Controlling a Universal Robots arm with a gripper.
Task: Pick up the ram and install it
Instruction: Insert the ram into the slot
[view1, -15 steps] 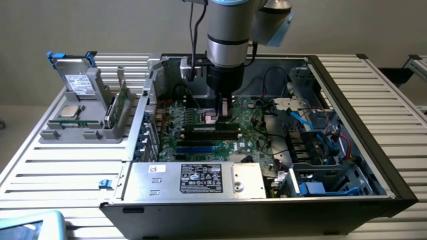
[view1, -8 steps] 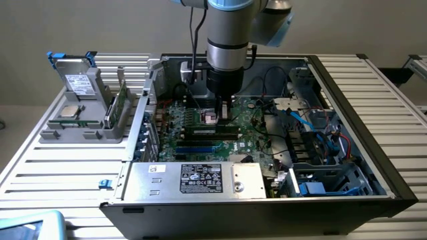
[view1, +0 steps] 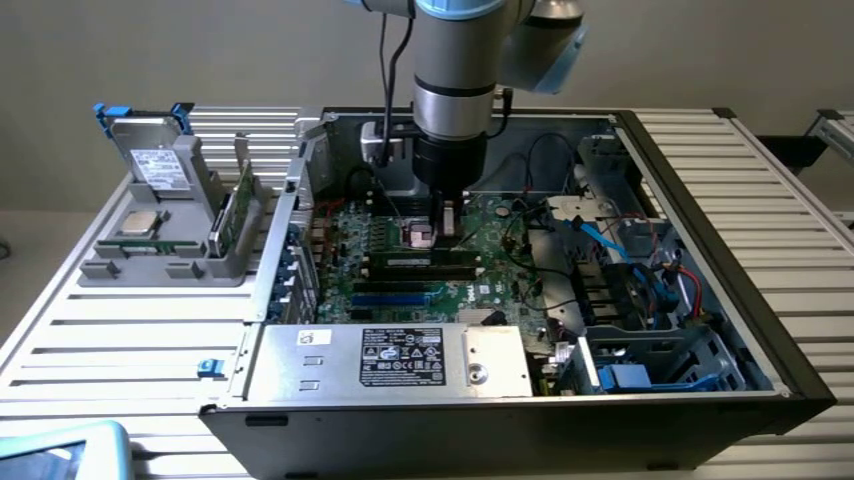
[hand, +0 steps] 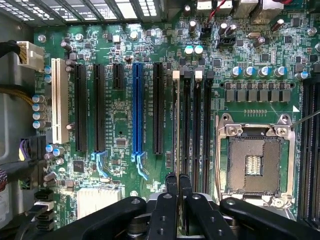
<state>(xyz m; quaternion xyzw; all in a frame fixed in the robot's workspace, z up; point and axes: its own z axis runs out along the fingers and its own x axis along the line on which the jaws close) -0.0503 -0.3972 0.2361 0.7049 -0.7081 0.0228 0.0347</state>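
My gripper (view1: 449, 230) hangs inside the open computer case (view1: 694, 200), low over the green motherboard (hand: 120, 125). In the wrist view its two black fingers (hand: 171, 186) are pressed together on the ram (hand: 178, 125). The ram appears edge-on as a thin line running along one of the black memory slots (hand: 197, 130), between the white latch ends. I cannot tell whether it is fully seated. The open processor socket (hand: 254, 165) lies beside these slots.
A grey holder (view1: 160, 268) on the slatted table at the exterior view's left carries a grey drive (view1: 160, 165), a silver processor (view1: 138, 222) and a green board (view1: 230, 215). The power supply (view1: 387, 360) and cables (view1: 641, 260) crowd the case around the board.
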